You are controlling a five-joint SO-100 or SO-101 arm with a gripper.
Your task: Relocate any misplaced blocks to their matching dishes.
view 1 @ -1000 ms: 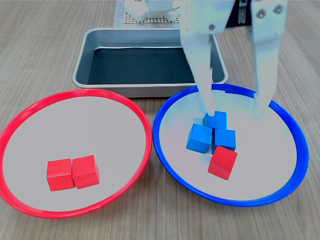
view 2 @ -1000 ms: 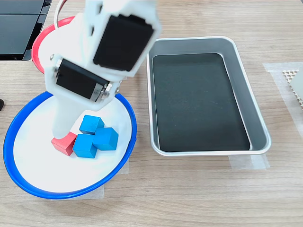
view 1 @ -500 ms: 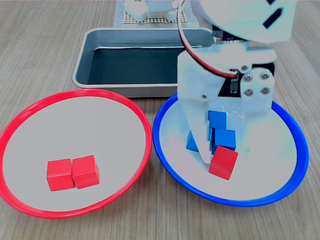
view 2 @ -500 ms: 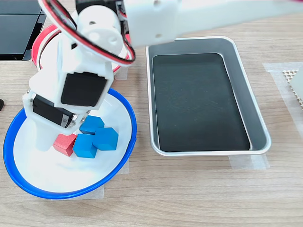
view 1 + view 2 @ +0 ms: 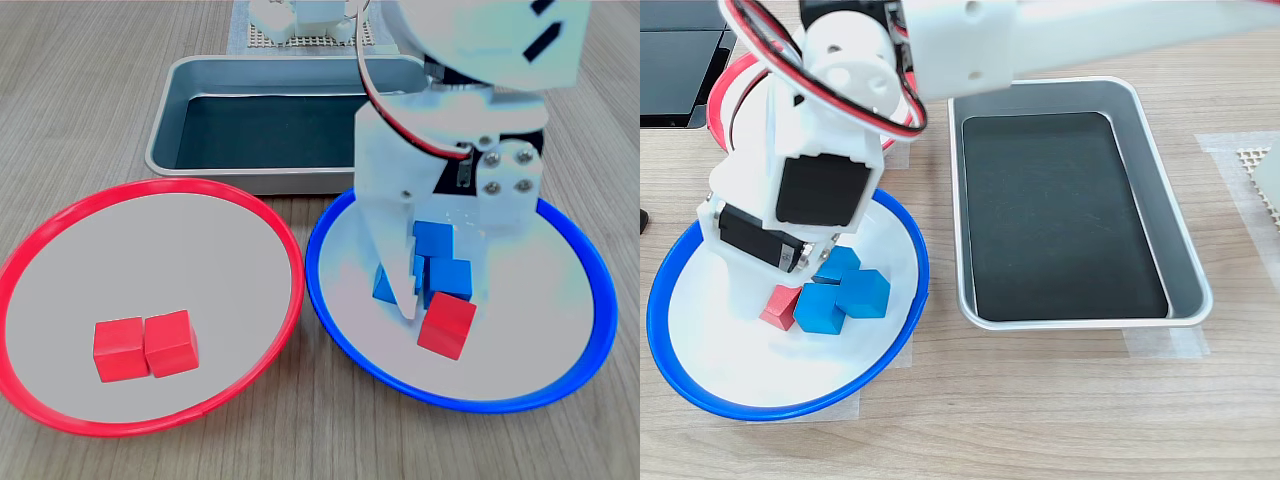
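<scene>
Wood-grain tabletop (image 5: 80, 80), pale, carrying three vessels and one arm.

- Silver metal tray (image 5: 200, 165) — toward the table's far edge in the first exterior view, nothing in it.
- Red-rimmed plate (image 5: 60, 225) — two red cubes (image 5: 145, 347) touching side by side near its front rim; correctly housed.
- Blue-rimmed plate (image 5: 580, 360) — three blue cubes (image 5: 845, 292) clustered near the middle, with the misplaced red cube (image 5: 446, 325) touching the cluster on the plate's near side in the first exterior view.
- Gripper (image 5: 428, 300) — lowered into the blue-rimmed plate over the cluster. One white finger (image 5: 400, 262) ends just beside the red cube, on the first exterior view's left of it; the other finger is hidden by the wrist housing, so the jaw opening cannot be told, nor whether anything is held.

Judgement: the red cube lies at the jaw tips, slightly toward the plate's front rim; its destination plate lies to the first exterior view's left.
</scene>
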